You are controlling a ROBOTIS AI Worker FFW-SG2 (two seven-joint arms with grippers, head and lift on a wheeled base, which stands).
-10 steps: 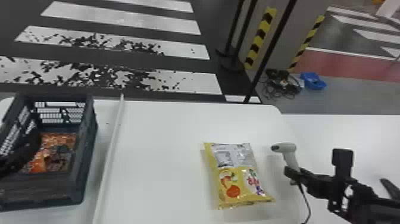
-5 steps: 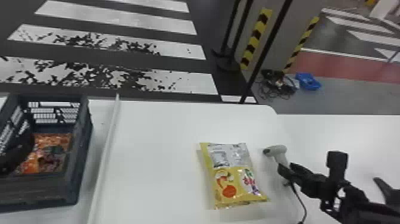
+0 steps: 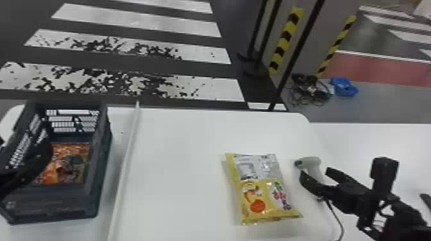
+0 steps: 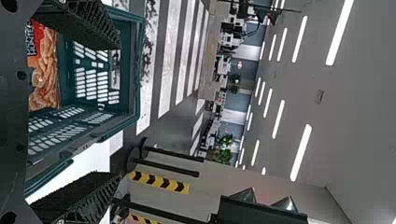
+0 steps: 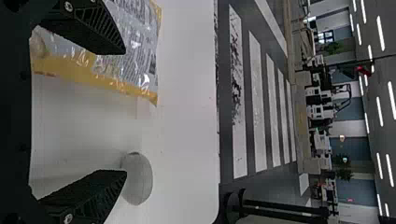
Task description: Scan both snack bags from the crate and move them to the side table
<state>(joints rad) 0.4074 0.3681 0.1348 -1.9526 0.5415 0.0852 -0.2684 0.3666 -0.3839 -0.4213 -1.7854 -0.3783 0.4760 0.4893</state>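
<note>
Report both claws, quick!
Left claw: open, empty, at the crate.
Right claw: open, fingers well apart, near the scanner.

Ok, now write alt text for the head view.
A yellow snack bag lies on a white table, a pale scanner to its right and the open right gripper close by. At left, a dark crate holds an orange snack bag, the left arm over it.

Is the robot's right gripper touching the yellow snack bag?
Apart: the head view shows white table between the right gripper and the yellow snack bag.
</note>
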